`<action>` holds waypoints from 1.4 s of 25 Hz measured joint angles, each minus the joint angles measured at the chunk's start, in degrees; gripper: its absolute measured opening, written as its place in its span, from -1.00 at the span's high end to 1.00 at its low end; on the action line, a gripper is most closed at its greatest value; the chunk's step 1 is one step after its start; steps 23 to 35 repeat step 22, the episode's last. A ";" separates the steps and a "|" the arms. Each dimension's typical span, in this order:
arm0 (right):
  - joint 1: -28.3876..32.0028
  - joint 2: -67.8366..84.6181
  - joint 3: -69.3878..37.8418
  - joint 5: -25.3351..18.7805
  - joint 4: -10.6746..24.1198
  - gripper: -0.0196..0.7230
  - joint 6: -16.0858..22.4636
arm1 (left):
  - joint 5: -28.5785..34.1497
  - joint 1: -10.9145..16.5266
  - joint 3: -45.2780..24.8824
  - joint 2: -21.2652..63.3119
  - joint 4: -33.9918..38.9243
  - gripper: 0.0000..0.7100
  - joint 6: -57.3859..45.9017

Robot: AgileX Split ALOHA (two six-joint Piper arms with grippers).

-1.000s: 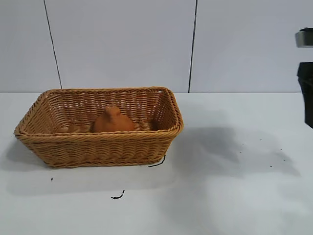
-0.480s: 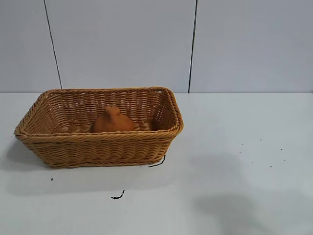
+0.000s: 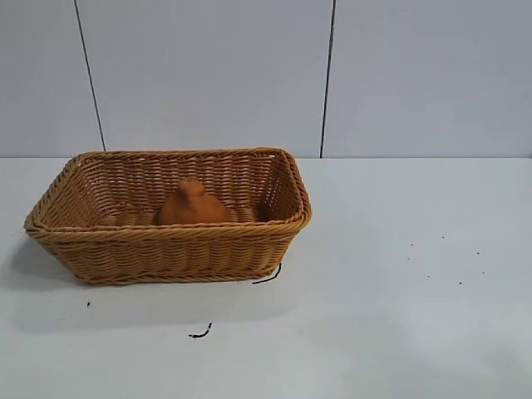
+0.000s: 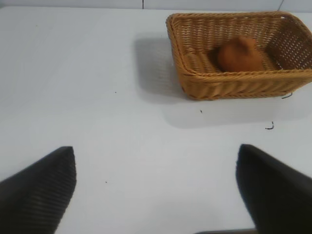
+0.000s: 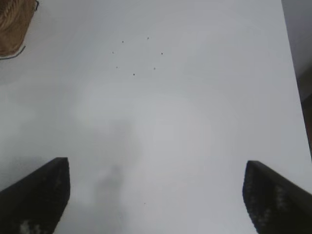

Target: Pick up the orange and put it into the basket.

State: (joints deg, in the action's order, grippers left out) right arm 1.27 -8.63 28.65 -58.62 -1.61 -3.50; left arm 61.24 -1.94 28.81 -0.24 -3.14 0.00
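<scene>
Since a second ago my right arm has left the right edge of the exterior view, and the shadow it threw on the tabletop [image 3: 399, 332] has gone with it. The orange [image 3: 192, 204] sits inside the basket [image 3: 166, 249], near the middle of its floor, resting on its broad end with its long axis upright and the knobby neck pointing up. The basket stands in the left half of the exterior view, its long side running across the frame.

From the left wrist view, the left gripper [image 4: 156, 190] hangs over bare tabletop with its fingers [image 4: 39, 190] spread wide, holding nothing, well apart from the basket in the upper right. The right gripper [image 5: 156, 195] is likewise spread and empty, with only a corner of the basket at the upper left of its view.

The tabletop is white, with small black specks and two short dark marks [image 3: 199, 333] just in front of the basket. Behind it is a pale panelled wall [image 3: 208, 75] with two dark vertical seams.
</scene>
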 joint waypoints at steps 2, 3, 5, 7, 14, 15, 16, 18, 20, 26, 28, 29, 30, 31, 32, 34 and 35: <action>0.00 2.80 0.00 0.00 0.05 -0.90 -0.06 | 0.00 0.00 0.00 0.00 0.00 -0.80 0.00; 0.00 4.23 0.00 0.00 0.05 -0.90 -0.06 | 0.00 0.00 0.00 0.00 0.00 -0.80 0.00; 0.00 7.50 0.00 -0.07 0.05 -0.90 -0.06 | 0.00 0.00 0.00 0.00 0.00 -0.80 0.00; 0.00 8.81 0.00 -0.08 0.05 -0.90 -0.06 | 0.00 0.00 0.00 0.00 0.00 -0.80 0.00; -2.49 8.82 0.00 -0.08 0.17 -0.90 0.00 | 0.00 0.00 0.00 0.00 0.00 -0.80 0.00; -2.76 8.82 0.00 -0.08 0.19 -0.90 0.08 | 0.00 0.00 0.00 0.00 0.00 -0.80 0.00; -2.76 8.82 0.00 -0.08 0.32 -0.90 0.23 | 0.00 0.00 0.00 0.00 0.00 -0.80 0.00; -2.63 8.82 0.00 -0.08 0.45 -0.90 0.55 | 0.00 0.00 0.00 0.00 0.00 -0.80 0.00; -2.45 8.82 0.00 -0.08 0.51 -0.90 0.60 | 0.00 0.00 0.00 0.00 0.00 -0.80 0.00; -2.45 8.82 0.00 -0.08 0.63 -0.90 0.67 | 0.00 0.00 0.00 0.00 0.00 -0.80 0.00; -2.45 8.82 0.00 -0.08 0.63 -0.90 0.67 | 0.00 0.00 0.00 0.00 0.00 -0.80 0.00; -2.45 8.82 0.00 -0.08 0.63 -0.90 0.67 | 0.00 0.00 0.00 0.00 0.00 -0.80 0.00; -2.45 8.82 0.00 -0.08 0.63 -0.90 0.67 | 0.00 0.00 0.00 0.00 0.00 -0.80 0.00; -2.45 8.82 0.00 -0.08 0.63 -0.90 0.67 | 0.00 0.00 0.00 0.00 0.00 -0.80 0.00; -2.45 8.82 0.00 -0.08 0.63 -0.90 0.67 | 0.00 0.00 0.00 0.00 0.00 -0.80 0.00; -2.45 8.82 0.00 -0.08 0.63 -0.90 0.67 | 0.00 0.00 0.00 0.00 0.00 -0.80 0.00; -2.45 8.82 0.00 -0.08 0.63 -0.90 0.67 | 0.00 0.00 0.00 0.00 0.00 -0.80 0.00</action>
